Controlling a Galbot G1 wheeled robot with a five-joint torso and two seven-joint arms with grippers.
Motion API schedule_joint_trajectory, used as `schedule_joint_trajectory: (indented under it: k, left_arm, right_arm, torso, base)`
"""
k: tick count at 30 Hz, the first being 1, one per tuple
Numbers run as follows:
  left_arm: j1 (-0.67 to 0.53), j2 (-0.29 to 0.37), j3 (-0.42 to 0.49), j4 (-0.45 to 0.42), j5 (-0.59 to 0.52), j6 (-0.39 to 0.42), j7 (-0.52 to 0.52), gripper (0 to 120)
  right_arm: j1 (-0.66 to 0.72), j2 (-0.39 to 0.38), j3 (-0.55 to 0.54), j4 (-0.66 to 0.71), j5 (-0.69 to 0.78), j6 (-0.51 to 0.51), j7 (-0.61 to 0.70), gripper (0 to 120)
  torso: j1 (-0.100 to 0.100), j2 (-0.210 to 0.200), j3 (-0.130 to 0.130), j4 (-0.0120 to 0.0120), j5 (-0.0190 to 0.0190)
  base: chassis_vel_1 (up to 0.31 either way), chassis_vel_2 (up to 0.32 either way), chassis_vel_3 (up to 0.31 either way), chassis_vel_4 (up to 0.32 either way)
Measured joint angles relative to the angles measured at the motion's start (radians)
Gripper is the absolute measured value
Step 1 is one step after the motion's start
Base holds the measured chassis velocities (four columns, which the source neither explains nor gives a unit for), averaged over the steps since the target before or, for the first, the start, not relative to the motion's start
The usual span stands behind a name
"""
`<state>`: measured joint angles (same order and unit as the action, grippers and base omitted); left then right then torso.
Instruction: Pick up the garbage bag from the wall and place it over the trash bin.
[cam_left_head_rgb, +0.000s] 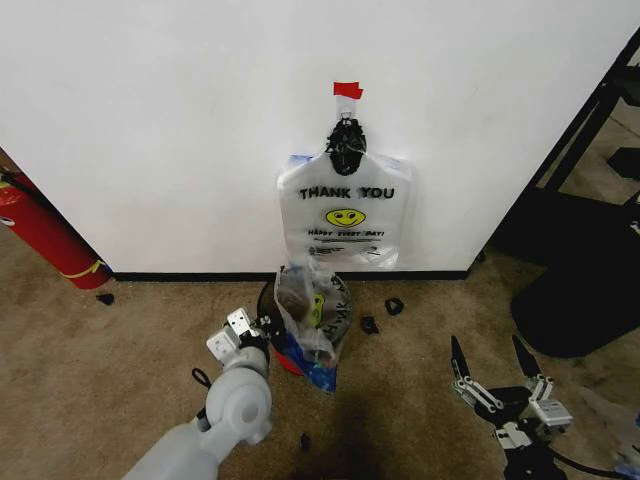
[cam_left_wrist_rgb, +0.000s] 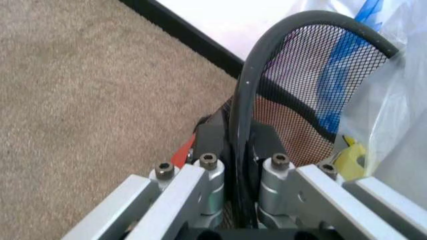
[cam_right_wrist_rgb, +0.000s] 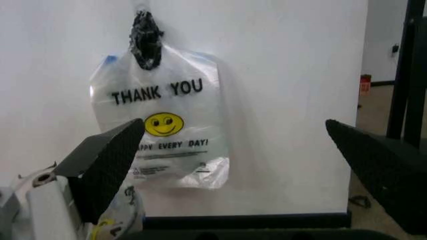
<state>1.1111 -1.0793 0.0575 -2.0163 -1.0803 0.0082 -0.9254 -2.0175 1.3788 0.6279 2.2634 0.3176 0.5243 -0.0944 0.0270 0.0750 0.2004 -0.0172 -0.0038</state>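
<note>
One crinkly translucent garbage bag in the trash bin, left claw clamped on its rim, right claw spread.

One crinkled garbage bag draped at one trash bin. One flat bag bundle hanging on one wall under one red tape piece. Two grippers: left, right. One red extinguisher.
</note>
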Motion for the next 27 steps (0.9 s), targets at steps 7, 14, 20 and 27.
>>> schedule_joint_trajectory:
  k: [7,14,20,27]
  left_arm:
    - [0.031,-0.011,0.022,0.001,0.028,-0.007,0.002,3]
    - [0.028,-0.005,0.028,0.002,0.023,0.007,0.000,11]
    - [0.041,-0.002,0.021,-0.011,0.023,0.020,0.004,30]
    - [0.056,0.030,-0.005,-0.049,0.038,0.027,0.017,57]
  right_arm:
    - [0.000,-0.002,-0.006,-0.002,-0.002,0.002,0.001,100]
    - [0.004,-0.003,-0.009,-0.006,-0.002,0.003,0.005,100]
    - [0.004,-0.003,-0.009,-0.009,-0.002,0.004,0.008,100]
    - [0.014,-0.006,-0.018,-0.007,-0.005,-0.007,0.015,100]
  torso:
    - [0.000,0.000,0.000,0.0000,0.0000]
    - [0.000,0.000,0.000,-0.0001,0.0000]
    - [0.000,0.000,0.000,-0.0001,0.0000]
    - [0.000,0.000,0.000,-0.0001,0.0000]
  base:
    - [0.000,0.000,0.000,0.000]
    - [0.000,0.000,0.000,0.000]
    - [0.000,0.000,0.000,0.000]
    - [0.000,0.000,0.000,0.000]
